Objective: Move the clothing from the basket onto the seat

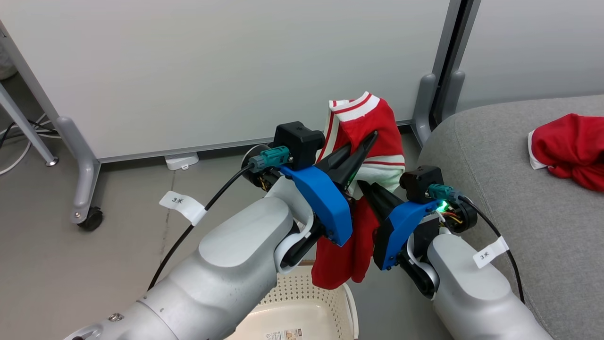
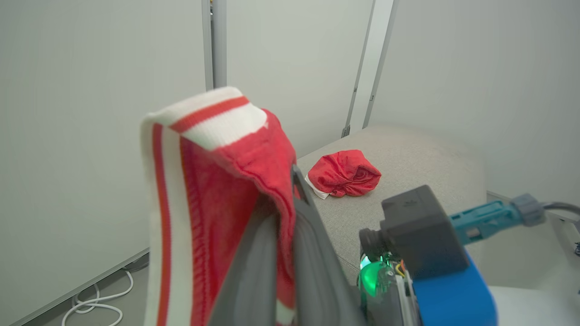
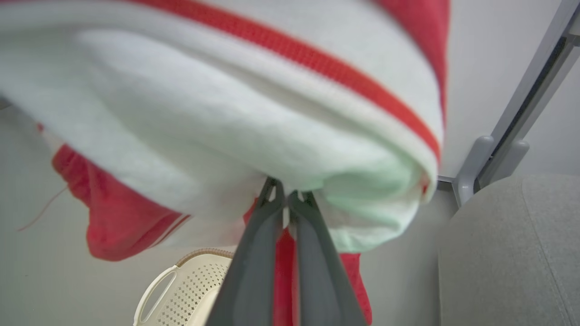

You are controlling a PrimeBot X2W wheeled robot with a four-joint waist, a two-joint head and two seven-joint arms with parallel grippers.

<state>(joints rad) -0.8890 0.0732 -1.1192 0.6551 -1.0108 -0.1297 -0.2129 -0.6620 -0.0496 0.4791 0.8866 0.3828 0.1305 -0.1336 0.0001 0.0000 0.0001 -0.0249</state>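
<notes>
- Left pincer, centre of the head view: fingers closed narrow on the striped garment. It holds the collar end high, so the cloth hangs free instead of dragging.
- Right pincer, just below and to the right: tips closed together in the garment's white lower fold, apparently pinching it. A second hold would keep the loose cloth from swinging.
- The striped garment is carried between both pincers. Its red tail hangs toward the basket at bottom centre; whether it touches the rim cannot be told.
- Seat, right side of the frame: the destination. The plain red garment lies crumpled on it at upper right.
- Judgement: one garment is on the seat and one is in transit. The next move likely calls for the left pincer to let go while the right keeps hold.
</notes>
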